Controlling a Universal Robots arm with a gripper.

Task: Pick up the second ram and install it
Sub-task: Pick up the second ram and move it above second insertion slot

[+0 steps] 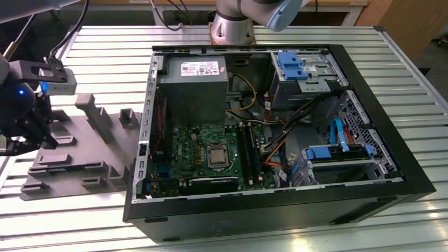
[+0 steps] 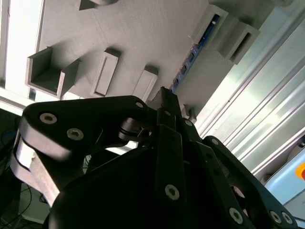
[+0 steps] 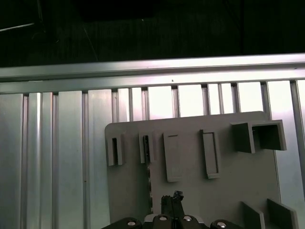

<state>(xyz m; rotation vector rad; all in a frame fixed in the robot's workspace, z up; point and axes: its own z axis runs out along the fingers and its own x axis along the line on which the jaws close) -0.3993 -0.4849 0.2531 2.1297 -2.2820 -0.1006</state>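
From where I stood, the work was at the picking-up step and nothing had yet been lifted. The claw (image 1: 31,140) hung low over the light grey tray (image 1: 77,160), which lay on the slatted table (image 1: 105,47) at the exterior view's left of the open computer case (image 1: 280,212).

The second ram (image 2: 193,50) was still in the tray. It stood on its long edge in a narrow holder near one side, with its row of small chips and a bit of blue label showing in the second wrist view. In that view the claw's tip sat just beside the nearer end of the stick. I could not make out whether it was touching, and it did not look to be around the stick. The claw was clenched, its dark linkages crowded together. It carried nothing that I could see.

Inside the case the green motherboard (image 1: 203,144) lay face up, its long black slots (image 1: 248,149) running beside the processor socket. I could not tell whether a stick was already seated in one of them.

To my eye, taking hold would call for lining the claw squarely over the stick's thin upper edge, somewhere along its middle, not at the end. The lift would then need to be straight up out of the holder, since the raised blocks (image 2: 107,74) stood close by and a skewed pull could jam the stick.
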